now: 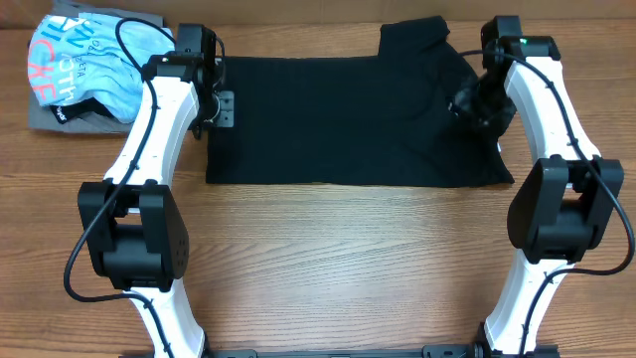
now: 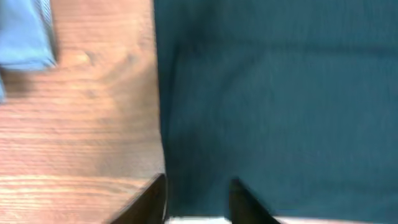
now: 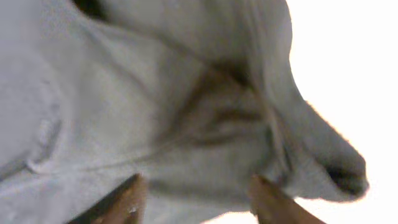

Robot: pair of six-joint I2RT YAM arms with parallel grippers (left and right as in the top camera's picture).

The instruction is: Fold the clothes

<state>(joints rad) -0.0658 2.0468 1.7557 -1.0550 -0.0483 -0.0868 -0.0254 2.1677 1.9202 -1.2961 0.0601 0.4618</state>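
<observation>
Lying spread across the far half of the bench, the black T-shirt sits roughly midway between the left and right edges, its long sides running parallel to the far edge. Most of the cloth is flat and smooth. One sleeve juts out toward the far edge near the shirt's right end, and that right end is rumpled into a small dark bunch.

The left arm reaches to the shirt's left edge. In the left wrist view the left fingers stand a little apart, and the shirt's straight edge runs down into the gap between them, bare wood on one side and dark cloth on the other. The cloth there lies flat, with no pucker or lift.

The right arm reaches to the rumpled right end. The right wrist view is washed out and pale, yet it shows the right fingers spread wide, with folds of gathered cloth filling the space ahead of them and between them. Neither finger visibly presses into the fabric.

At the far left corner of the bench a light blue shirt with lettering lies crumpled in a grey bin, close to the left arm but apart from the T-shirt.
</observation>
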